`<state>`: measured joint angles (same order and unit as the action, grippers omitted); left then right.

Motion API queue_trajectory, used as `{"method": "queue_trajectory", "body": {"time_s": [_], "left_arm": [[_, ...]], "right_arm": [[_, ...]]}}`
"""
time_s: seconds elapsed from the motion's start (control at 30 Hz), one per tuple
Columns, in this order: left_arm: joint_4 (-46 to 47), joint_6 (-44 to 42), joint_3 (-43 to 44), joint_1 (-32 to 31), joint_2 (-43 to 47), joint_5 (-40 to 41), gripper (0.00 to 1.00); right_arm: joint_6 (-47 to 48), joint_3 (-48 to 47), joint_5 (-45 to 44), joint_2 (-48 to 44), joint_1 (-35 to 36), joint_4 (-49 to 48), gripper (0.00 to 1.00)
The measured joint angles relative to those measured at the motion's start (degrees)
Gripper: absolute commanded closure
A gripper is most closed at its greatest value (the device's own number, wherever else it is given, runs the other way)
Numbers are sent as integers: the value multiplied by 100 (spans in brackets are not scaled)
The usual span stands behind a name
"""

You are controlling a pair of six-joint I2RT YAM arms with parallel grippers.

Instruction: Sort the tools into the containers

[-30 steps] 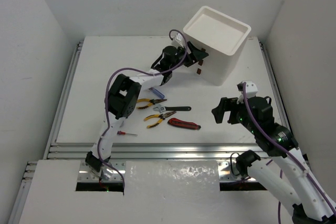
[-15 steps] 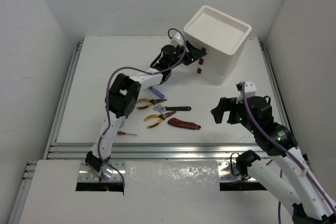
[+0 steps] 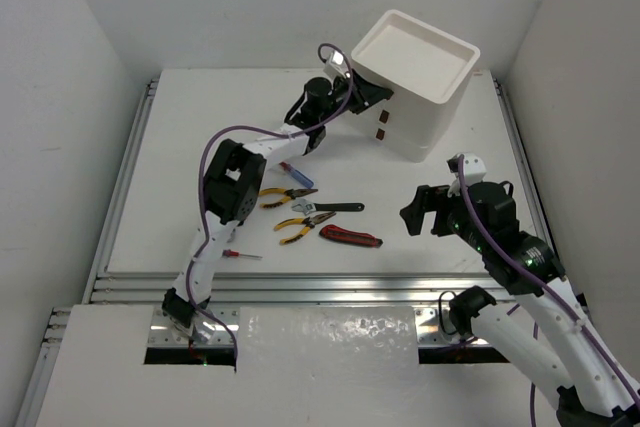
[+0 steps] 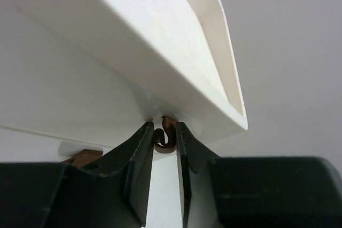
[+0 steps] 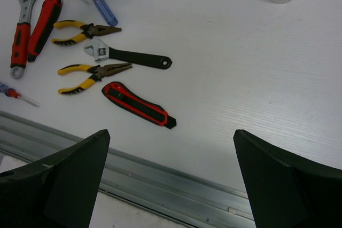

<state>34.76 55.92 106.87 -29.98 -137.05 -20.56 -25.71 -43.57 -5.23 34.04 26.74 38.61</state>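
Right now the left claw (image 4: 163, 132) is up at the front of the white drawer box (image 3: 425, 117), just under its tray top. Its two fingers are pinched in tight, one on each side of the top tab (image 4: 163, 138), a little dark red hook. So it has hold of the tab and nothing else. The tab sits right between the fingers, and the claw points straight at the box front. I think the next move is a pull straight back, along the way the claw points, to slide the top drawer out. The left arm is much nearer the box. The right claw (image 5: 171, 137) hangs wide open and holds nothing. The tools (image 5: 93, 73) lie on the table (image 5: 240, 78) below it, well apart from the box.
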Motion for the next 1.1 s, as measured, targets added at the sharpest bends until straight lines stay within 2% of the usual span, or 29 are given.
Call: {"method": "queue_trajectory", "body": {"time_s": [0.03, 0.17, 0.37, 0.5, 0.8, 1.0, 1.03, 1.07, 1.1], "left_arm": [[24, -2, 15, 7, 0, -9, 89], [52, -9, 39, 17, 0, -48, 100], [142, -7, -55, 44, 2, -76, 100], [680, 35, -876, 74, 365, -26, 100], [1235, 9, -2813, 264, 1563, -87, 100], [1235, -114, -3436, 415, 2052, -72, 100], [1198, -153, -3482, 428, 2111, -66, 96], [1134, -195, -3521, 448, 2175, -59, 87], [1078, -249, -3550, 459, 2225, -52, 86]], "right_arm": [[0, 0, 0, 4, 0, 0, 1], [0, 0, 11, 11, 0, 0, 1], [0, 0, 55, 17, 0, 0, 1], [0, 0, 79, 15, 0, -2, 1], [-7, 101, 127, 17, 0, -90, 1], [-24, 162, 234, 63, 0, -166, 1], [-24, 168, 245, 81, 0, -195, 1], [-26, 179, 256, 94, 0, -227, 1], [-26, 188, 271, 109, 0, -247, 1]]}}
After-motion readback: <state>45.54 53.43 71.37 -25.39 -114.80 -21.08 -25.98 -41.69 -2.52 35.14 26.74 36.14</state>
